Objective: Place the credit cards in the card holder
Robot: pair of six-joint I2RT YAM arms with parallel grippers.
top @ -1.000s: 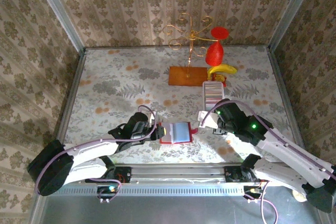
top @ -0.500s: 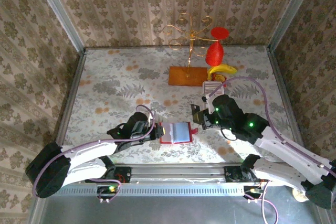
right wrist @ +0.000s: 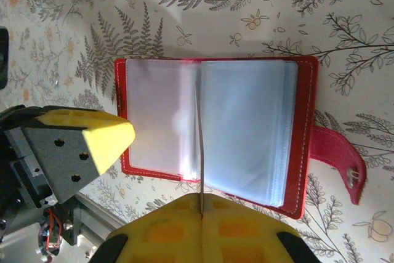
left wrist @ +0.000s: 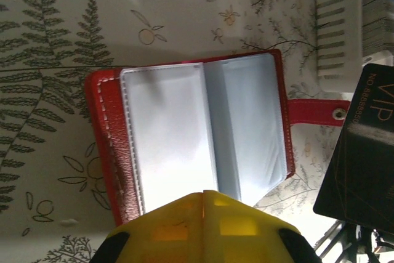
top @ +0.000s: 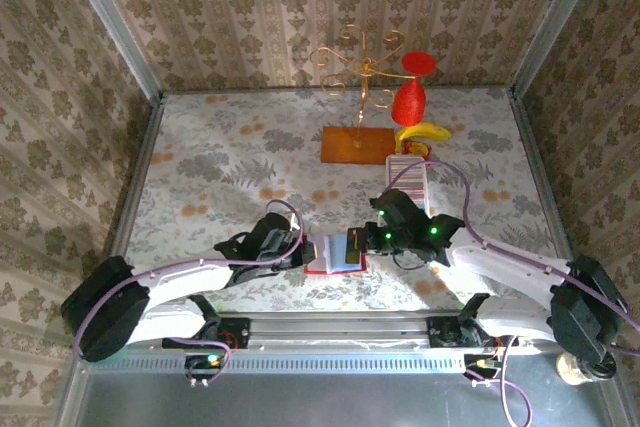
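One red holder (right wrist: 246,133) lies open at twelve o'clock, grey-blue inside. My left gripper (left wrist: 203,201) is pinched shut at its nine o'clock edge; my right gripper (right wrist: 200,204) clamps one black card (left wrist: 360,158) over it. Beyond, at one o'clock, one white tray (left wrist: 332,35) holds a row of cards (top: 409,182).

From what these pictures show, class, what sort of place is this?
Probably a staged robot test booth, not a real room: damask wallpaper panels between bare metal corner posts, a fern-print tabletop, and a silver mounting rail at its near edge.
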